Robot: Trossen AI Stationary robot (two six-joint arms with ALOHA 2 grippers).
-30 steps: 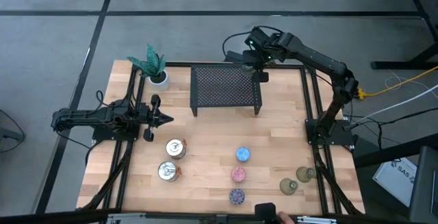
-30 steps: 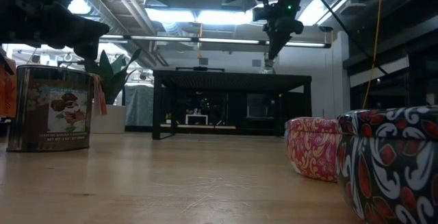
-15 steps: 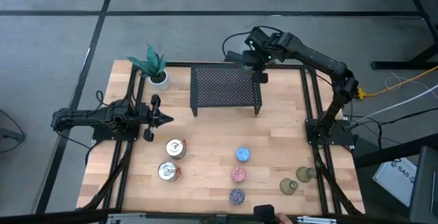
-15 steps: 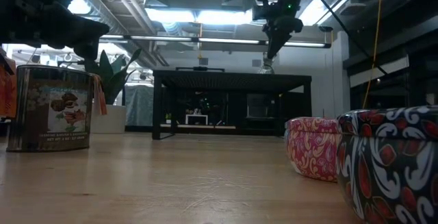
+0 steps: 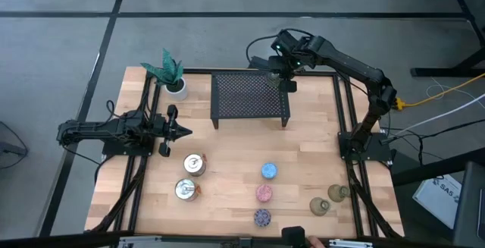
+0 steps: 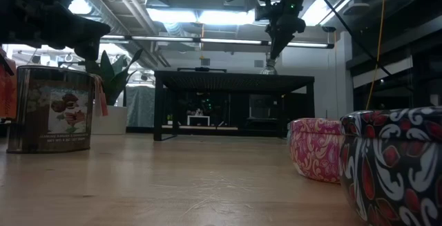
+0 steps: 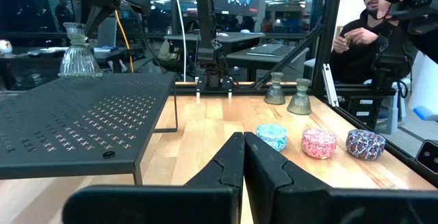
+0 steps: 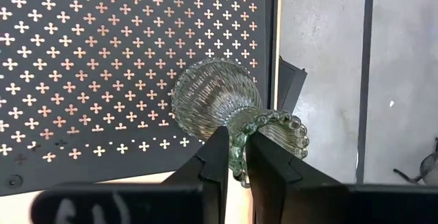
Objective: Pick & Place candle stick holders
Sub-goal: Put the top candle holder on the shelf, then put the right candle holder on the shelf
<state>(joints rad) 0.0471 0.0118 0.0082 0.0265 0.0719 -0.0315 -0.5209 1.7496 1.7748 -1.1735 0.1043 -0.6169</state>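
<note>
My right gripper is above the far right corner of the black mesh rack, shut on an olive-green glassy holder. The holder also shows in the left wrist view, upright on the rack top. Two more green holders, the blue, pink and purple ones, and two silvery ones stand on the table's near half. My left gripper is shut and empty at the left, above the table. My right gripper pinches the green holder's beaded rim between its two fingers, one finger on each side of the rim wall. The fingers come from above, pointing down. The holder is upright below them, its wide ribbed foot at the rack's top.
A white pot with a green plant stands at the far left corner beside the rack. A black frame runs along the table's edges. A person sits beyond the table's near side. Bare wood lies between the rack and the holders.
My right gripper has hardly moved with the green holder, its foot at the rack's top near the far right corner.
</note>
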